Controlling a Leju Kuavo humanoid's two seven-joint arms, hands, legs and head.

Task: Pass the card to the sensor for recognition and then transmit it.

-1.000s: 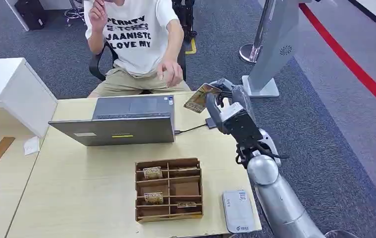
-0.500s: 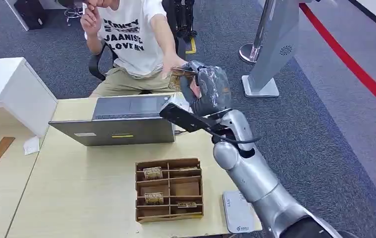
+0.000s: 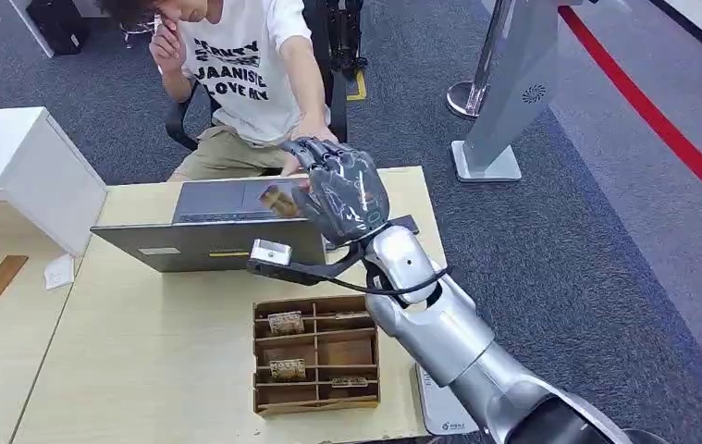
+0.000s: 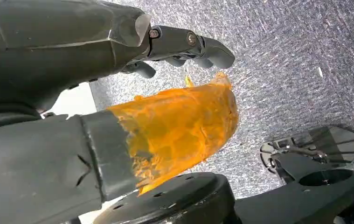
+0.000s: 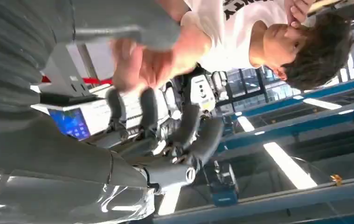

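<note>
My right hand (image 3: 339, 192) hangs over the open laptop (image 3: 227, 227) at the table's far side, its back toward me. The patterned card (image 3: 279, 200) sticks out at the hand's left edge, loose by its open fingers. A seated person's hand (image 3: 308, 130) reaches down to just behind my hand; in the right wrist view that person's hand (image 5: 137, 60) is blurred, close to my spread fingers (image 5: 191, 128). The white sensor (image 3: 446, 416) lies at the table's front right, partly hidden by my arm. My left hand (image 4: 119, 93) hangs over carpet, holding nothing.
A cardboard divider box (image 3: 317, 400) with several cards stands in front of the laptop. A white cabinet (image 3: 23, 166) is at the left. A grey kiosk stand (image 3: 513, 83) rises behind the table's right corner. A cable runs from the laptop's right side.
My right arm has swung left from the table's far right corner to above the laptop, and its hand has opened and let go of the card. The person has leaned forward and brought a hand down to mine.
</note>
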